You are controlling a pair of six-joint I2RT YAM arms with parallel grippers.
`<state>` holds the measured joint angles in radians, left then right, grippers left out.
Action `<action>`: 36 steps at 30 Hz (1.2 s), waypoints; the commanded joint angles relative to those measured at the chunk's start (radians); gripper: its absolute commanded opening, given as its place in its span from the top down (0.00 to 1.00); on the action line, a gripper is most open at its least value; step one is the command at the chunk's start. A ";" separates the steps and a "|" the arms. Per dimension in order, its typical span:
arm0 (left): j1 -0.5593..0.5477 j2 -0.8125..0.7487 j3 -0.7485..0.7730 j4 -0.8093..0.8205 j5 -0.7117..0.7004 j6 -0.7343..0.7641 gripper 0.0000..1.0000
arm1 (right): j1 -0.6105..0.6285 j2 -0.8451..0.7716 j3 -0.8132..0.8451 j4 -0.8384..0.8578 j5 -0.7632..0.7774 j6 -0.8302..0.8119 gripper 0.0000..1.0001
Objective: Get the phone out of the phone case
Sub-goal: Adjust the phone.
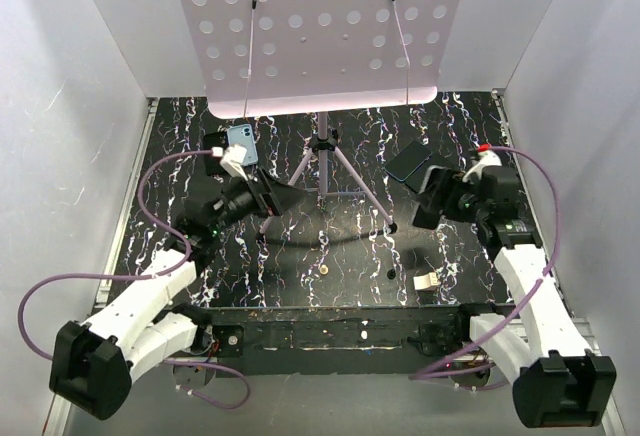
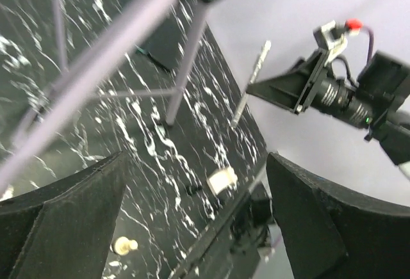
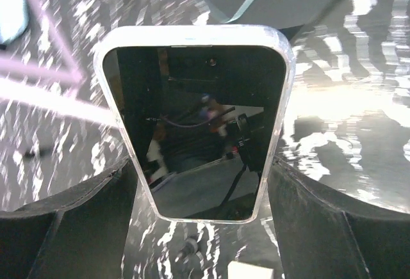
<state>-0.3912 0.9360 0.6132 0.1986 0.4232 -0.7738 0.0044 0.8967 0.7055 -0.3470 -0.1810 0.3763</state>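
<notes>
My right gripper (image 3: 202,186) is shut on the phone (image 3: 195,125), a black slab with a glossy screen and a pale rim. It holds the phone by the middle of its long sides, above the table. In the top view the phone (image 1: 407,161) sticks out down-left of the right gripper (image 1: 422,182). In the left wrist view it shows edge-on as a thin grey strip (image 2: 252,84). The light blue phone case (image 1: 242,144) lies at the back left, partly hidden by my left wrist, and also shows in the right wrist view (image 3: 9,10). My left gripper (image 1: 285,199) is open and empty (image 2: 198,228), pointing right.
A music stand's tripod (image 1: 322,161) stands mid-table under a perforated white board (image 1: 310,26). A small white block (image 1: 427,281), a brass bit (image 1: 322,272) and a black bit (image 1: 390,274) lie near the front edge. White walls close in on three sides.
</notes>
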 commanded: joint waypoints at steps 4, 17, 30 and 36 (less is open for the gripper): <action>-0.179 0.011 -0.040 0.141 0.031 -0.107 0.18 | 0.313 -0.097 -0.015 0.041 -0.169 -0.007 0.99; -0.276 0.181 0.101 -0.033 -0.024 -0.110 0.28 | 0.646 0.011 -0.034 0.281 -0.143 0.133 0.99; -0.330 0.216 0.160 -0.165 -0.116 -0.058 0.44 | 0.850 0.128 0.094 0.264 0.014 0.159 0.99; -0.344 0.242 0.168 -0.174 -0.083 -0.071 0.53 | 0.910 0.172 0.153 0.243 0.104 0.154 0.99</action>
<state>-0.7208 1.1610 0.7422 0.0486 0.3283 -0.8490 0.8806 1.0527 0.7643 -0.1768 -0.1509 0.5209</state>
